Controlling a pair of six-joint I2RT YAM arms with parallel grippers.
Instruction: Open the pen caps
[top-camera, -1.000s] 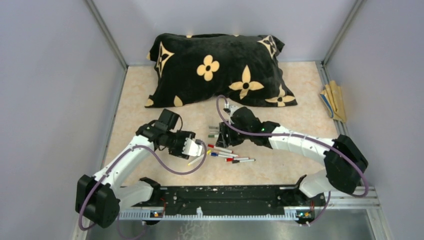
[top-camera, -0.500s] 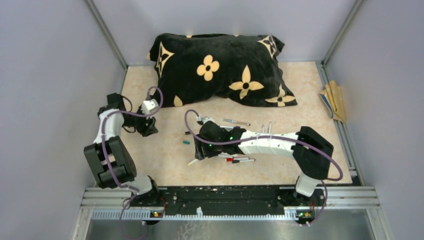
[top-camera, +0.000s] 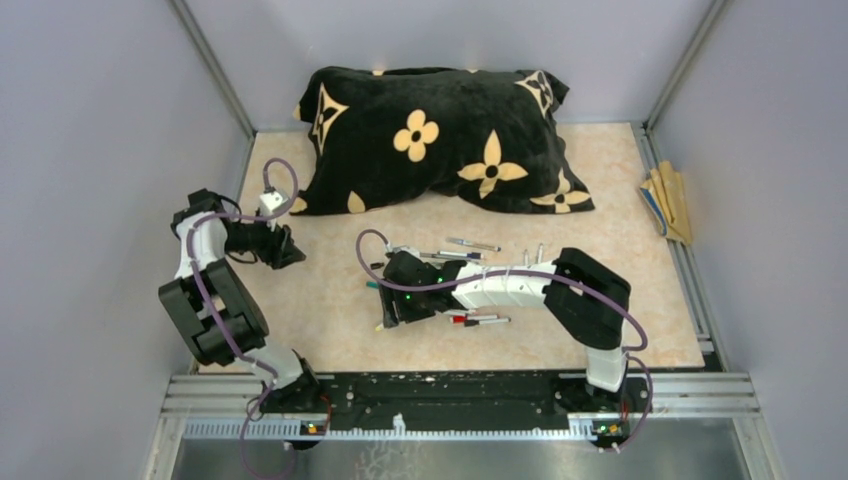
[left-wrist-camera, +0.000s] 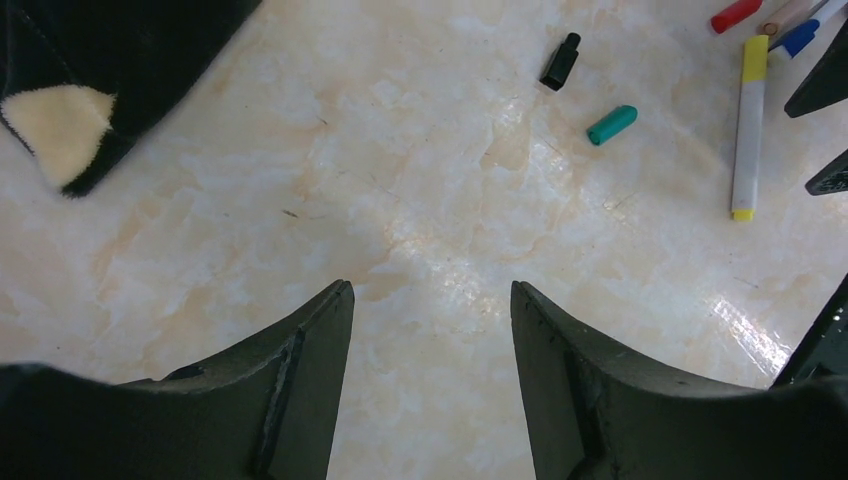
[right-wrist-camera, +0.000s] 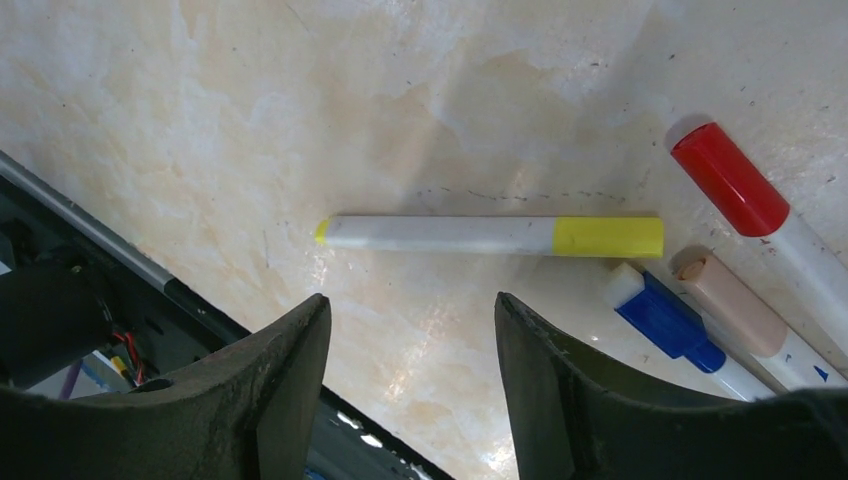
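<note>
Several pens lie mid-table; more of them lie by my right arm. My right gripper hovers open and empty just above the table. In its wrist view the jaws stand apart just below a yellow-capped white pen. Red-capped, blue-capped and tan-tipped pens lie to the right. My left gripper is open and empty near the pillow's corner. A loose black cap and a loose green cap lie beyond it, beside the yellow-capped pen.
A black pillow with tan flowers fills the back of the table, its corner showing in the left wrist view. A folded tan cloth with a blue edge lies at the far right. The black front rail runs close to my right gripper.
My left arm has swung back from the middle to the left, near the pillow's corner. My right arm has moved left and forward, over the yellow-capped pen. Loose caps now lie on the table.
</note>
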